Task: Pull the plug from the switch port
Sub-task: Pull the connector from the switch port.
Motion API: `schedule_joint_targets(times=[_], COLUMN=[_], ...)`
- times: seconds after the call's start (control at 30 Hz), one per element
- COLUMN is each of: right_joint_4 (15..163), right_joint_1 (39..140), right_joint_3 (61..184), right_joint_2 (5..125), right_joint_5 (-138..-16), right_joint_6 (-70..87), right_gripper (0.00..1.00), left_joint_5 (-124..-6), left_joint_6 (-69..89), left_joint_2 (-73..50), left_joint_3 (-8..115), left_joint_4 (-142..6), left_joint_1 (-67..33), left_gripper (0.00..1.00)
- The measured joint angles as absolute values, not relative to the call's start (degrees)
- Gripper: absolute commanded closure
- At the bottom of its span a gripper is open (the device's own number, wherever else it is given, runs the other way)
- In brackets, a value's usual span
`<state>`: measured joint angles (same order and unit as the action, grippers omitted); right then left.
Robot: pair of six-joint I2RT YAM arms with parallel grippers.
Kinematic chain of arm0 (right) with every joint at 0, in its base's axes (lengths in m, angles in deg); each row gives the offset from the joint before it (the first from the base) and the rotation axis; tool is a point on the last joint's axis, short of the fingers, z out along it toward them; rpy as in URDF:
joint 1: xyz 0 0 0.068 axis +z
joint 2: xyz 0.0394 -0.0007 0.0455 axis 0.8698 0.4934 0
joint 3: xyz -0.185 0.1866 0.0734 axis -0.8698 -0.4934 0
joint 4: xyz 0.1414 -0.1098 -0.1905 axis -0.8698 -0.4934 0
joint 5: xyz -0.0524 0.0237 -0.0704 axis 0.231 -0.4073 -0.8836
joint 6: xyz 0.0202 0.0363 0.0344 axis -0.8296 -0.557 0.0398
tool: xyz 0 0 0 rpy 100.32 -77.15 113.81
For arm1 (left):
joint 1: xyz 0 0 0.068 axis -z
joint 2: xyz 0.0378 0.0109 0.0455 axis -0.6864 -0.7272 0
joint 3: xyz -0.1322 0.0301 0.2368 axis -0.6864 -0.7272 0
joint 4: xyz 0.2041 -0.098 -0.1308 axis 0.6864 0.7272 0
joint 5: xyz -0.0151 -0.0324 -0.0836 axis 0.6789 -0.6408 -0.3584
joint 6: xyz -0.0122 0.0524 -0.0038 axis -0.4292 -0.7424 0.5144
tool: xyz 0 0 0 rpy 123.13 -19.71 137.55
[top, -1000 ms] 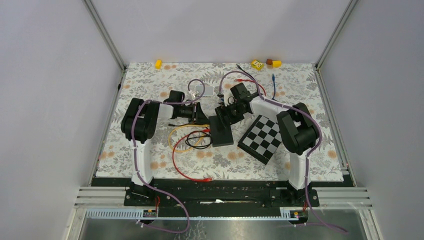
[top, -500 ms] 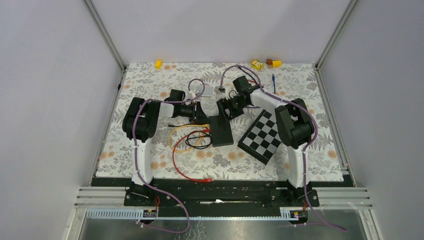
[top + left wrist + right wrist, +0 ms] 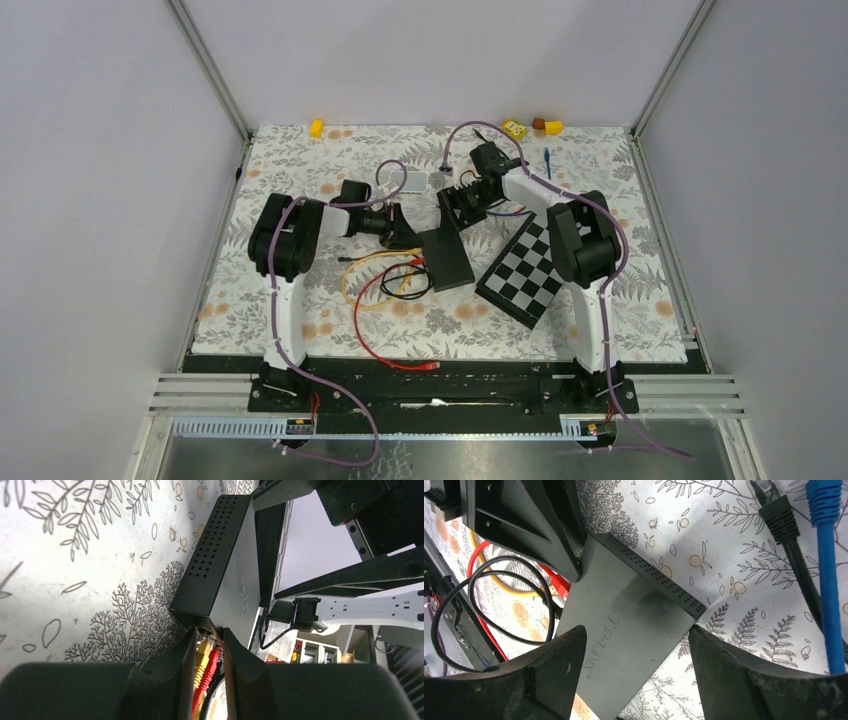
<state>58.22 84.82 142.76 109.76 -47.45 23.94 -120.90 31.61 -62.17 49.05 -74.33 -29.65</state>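
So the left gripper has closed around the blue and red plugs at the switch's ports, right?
Not quite: the plugs between the left gripper's fingers are yellow and red, not blue, as the left wrist view shows. They do sit at the switch's ports.

I count one black TP-Link switch and three cables coiled beside it: one red cable, one yellow cable and one black cable. One checkerboard plate lies on my right. Along the far edge I make out three small yellow pieces. One blue cable and one loose black plug show in my right wrist view.
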Motion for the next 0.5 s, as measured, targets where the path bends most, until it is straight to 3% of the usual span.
schedule_joint_targets(times=[0.33, 0.5], right_joint_4=[57.28, 57.63], right_joint_1=[84.58, 84.58], right_joint_3=[149.25, 149.8], right_joint_2=[113.13, 113.17], right_joint_5=[-47.82, -49.5], right_joint_6=[25.68, 25.84], right_gripper=[0.16, 0.09], left_joint_5=[-121.07, -120.13], left_joint_6=[35.45, 36.04], left_joint_2=[-63.91, -64.53], left_joint_3=[50.85, 51.72], left_joint_4=[-75.65, -76.72], left_joint_1=[-29.48, -29.28], left_gripper=[0.72, 0.61])
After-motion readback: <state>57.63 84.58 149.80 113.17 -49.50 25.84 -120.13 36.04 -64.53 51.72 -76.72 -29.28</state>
